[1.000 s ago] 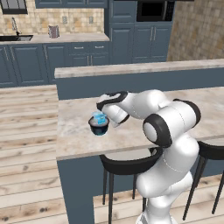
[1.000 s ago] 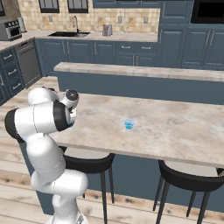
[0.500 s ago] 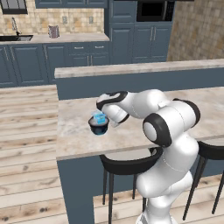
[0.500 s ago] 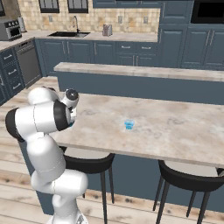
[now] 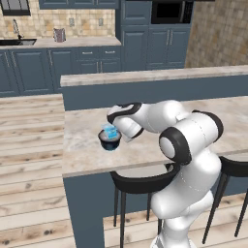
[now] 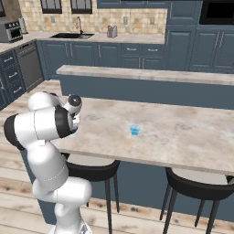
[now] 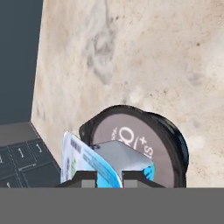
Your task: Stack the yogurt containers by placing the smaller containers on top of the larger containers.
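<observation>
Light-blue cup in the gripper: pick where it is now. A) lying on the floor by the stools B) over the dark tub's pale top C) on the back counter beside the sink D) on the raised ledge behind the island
B: in the hand view the light-blue cup, held in the shut gripper, sits over the dark tub; the left base view shows the same.

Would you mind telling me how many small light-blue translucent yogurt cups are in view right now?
2. One light-blue cup is in the shut gripper over the dark round tub; the other small cup stands alone mid-counter. Nothing suggests a hidden one.
</observation>
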Controlling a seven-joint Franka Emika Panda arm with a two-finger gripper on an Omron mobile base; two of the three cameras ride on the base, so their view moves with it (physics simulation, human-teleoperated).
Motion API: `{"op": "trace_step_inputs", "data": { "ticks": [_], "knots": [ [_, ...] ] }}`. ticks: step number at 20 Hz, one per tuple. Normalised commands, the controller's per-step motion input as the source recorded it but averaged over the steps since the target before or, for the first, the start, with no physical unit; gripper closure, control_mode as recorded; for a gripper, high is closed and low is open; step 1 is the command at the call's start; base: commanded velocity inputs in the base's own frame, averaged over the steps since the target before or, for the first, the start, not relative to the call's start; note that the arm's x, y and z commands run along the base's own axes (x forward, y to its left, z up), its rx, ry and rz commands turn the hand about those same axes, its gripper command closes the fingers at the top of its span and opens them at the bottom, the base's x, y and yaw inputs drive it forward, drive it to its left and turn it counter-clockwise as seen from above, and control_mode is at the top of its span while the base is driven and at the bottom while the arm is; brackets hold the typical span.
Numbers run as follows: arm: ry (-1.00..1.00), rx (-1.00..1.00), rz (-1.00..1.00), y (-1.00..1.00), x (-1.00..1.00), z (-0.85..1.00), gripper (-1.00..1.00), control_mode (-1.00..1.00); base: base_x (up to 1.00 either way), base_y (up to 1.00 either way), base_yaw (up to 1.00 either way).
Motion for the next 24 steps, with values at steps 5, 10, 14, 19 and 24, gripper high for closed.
{"op": "trace_step_inputs", "data": {
  "ticks": [5, 10, 14, 19, 24],
  "knots": [
    [-0.02, 0.00, -0.04, 0.00, -0.07, -0.15, -1.00, -1.00, 0.00, 0.00, 0.00],
    [-0.10, 0.00, -0.04, 0.00, -0.10, -0.08, -1.00, -1.00, 0.00, 0.00, 0.00],
    [-0.09, 0.00, -0.05, 0.00, -0.08, -0.03, -1.00, -1.00, 0.00, 0.00, 0.00],
    [-0.07, 0.00, -0.04, 0.00, -0.11, 0.00, -1.00, -1.00, 0.00, 0.00, 0.00],
    [-0.06, 0.00, -0.07, -0.10, -0.16, 0.04, -1.00, -1.00, 0.00, 0.00, 0.00]
  ]
}}
